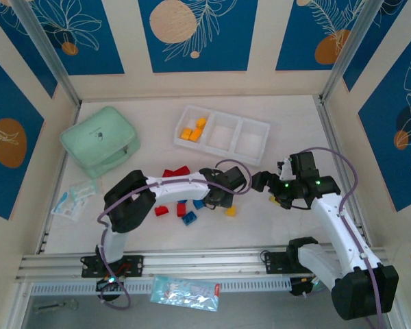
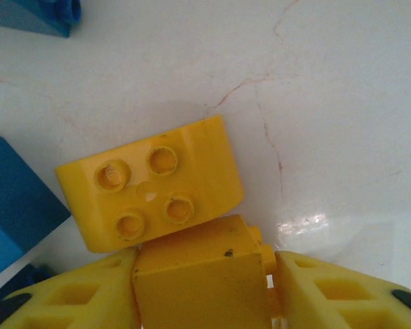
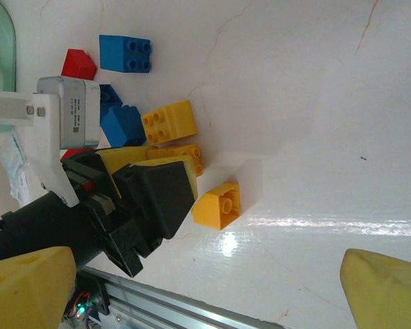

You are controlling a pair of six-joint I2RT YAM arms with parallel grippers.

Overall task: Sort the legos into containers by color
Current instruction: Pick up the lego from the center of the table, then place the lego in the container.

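Note:
In the left wrist view my left gripper (image 2: 204,277) is closing on a yellow lego (image 2: 192,260) resting on the white table. A second yellow lego (image 2: 151,192) with four studs lies against it, just ahead. From above, the left gripper (image 1: 221,197) sits among scattered red (image 1: 176,171), blue (image 1: 190,218) and yellow (image 1: 231,211) legos. My right gripper (image 1: 264,181) hovers open to its right, nothing between its fingers (image 3: 27,291). An orange lego (image 3: 218,204) lies beside the left gripper. The tray of containers (image 1: 259,127) stands at the back, several orange legos (image 1: 193,131) in its left compartment.
A mint-green case (image 1: 99,140) sits at the back left, with a printed packet (image 1: 75,199) in front of it. Another packet (image 1: 185,291) lies beyond the near rail. Blue legos (image 2: 14,199) crowd the left gripper's left side. Open table stretches between the arms and the tray.

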